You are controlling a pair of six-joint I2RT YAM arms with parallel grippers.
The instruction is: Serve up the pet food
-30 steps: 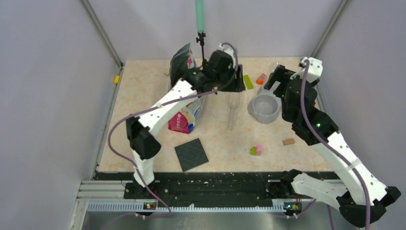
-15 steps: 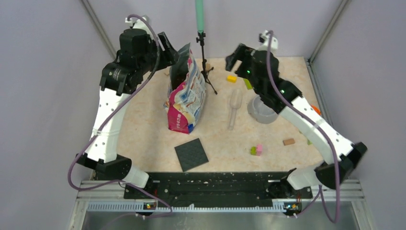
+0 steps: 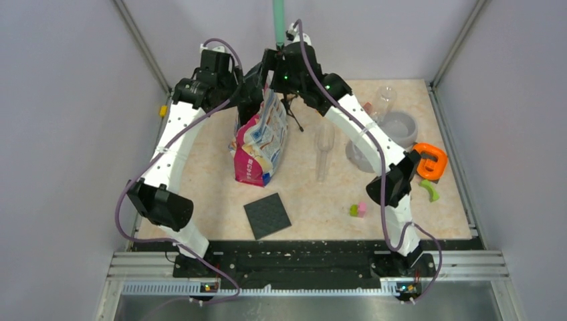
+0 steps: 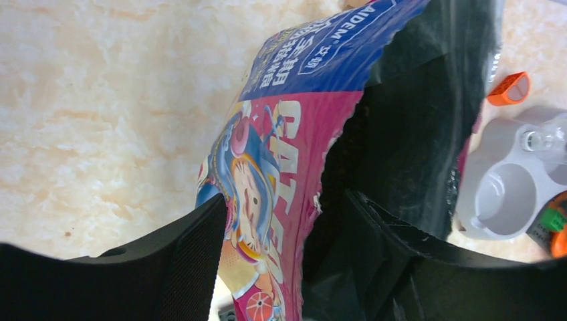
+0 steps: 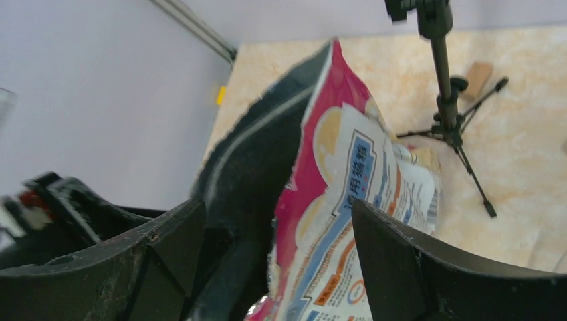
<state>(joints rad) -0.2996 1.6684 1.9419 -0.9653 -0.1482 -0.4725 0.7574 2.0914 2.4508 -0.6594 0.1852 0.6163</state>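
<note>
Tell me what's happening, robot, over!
Left pincer open, astride bag rim. Right pincer open, same rim. Bag standing, mouth open; kibble not seen. Tripod close beside bag.

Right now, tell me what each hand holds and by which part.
Nothing is clamped. The left hand and right hand both stand open, straddling the torn top edge of the bag.

Plain lilac-grey walls (image 3: 67, 134) enclose a beige marbled table (image 3: 207, 187) under even light
</note>
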